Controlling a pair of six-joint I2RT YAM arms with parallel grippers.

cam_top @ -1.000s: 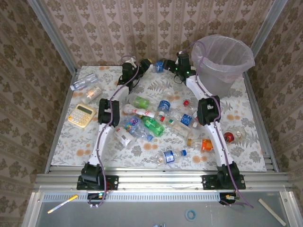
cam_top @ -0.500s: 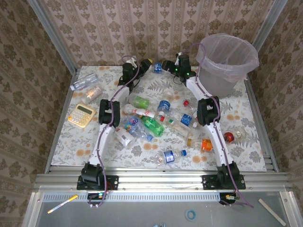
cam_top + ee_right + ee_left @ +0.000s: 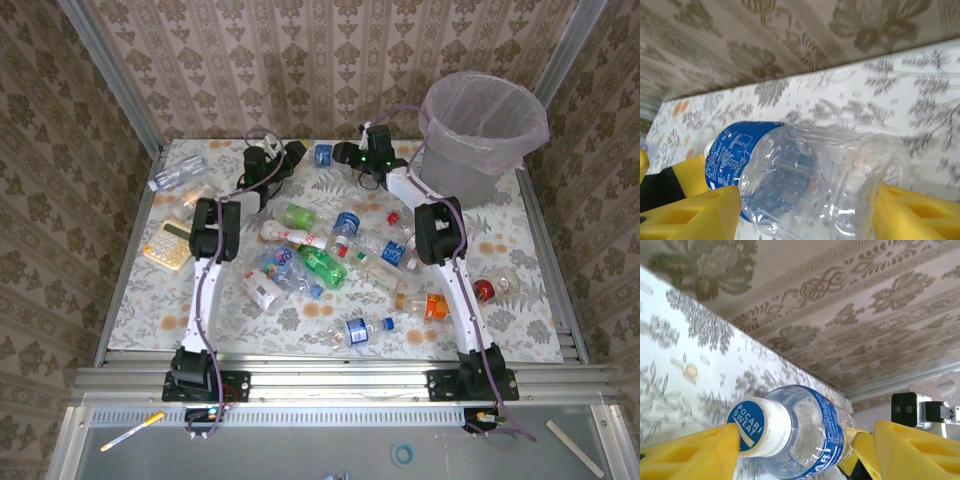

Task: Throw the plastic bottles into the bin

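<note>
A clear bottle with a blue label (image 3: 323,153) (image 3: 800,435) (image 3: 815,180) hangs above the far table edge between both grippers. My right gripper (image 3: 348,155) (image 3: 807,200) is shut on its ribbed lower body, with the yellow pads touching both sides. My left gripper (image 3: 293,151) (image 3: 807,432) stands open around the white-and-blue cap end; the cap touches one pad and the other pad is well apart. The grey bin (image 3: 470,165) with its translucent bag stands at the far right. Several more bottles (image 3: 322,265) lie in the table's middle.
A yellow calculator (image 3: 165,245) lies at the left, partly under my left arm. Two clear bottles (image 3: 180,175) lie at the far left. An orange bottle (image 3: 435,305) and a red-capped one (image 3: 485,290) lie beside my right arm. Papered walls close in the table.
My left arm has shifted slightly to the left, still at the bottle. My right gripper has carried the bottle leftward and lower. The bin sits slightly farther right.
</note>
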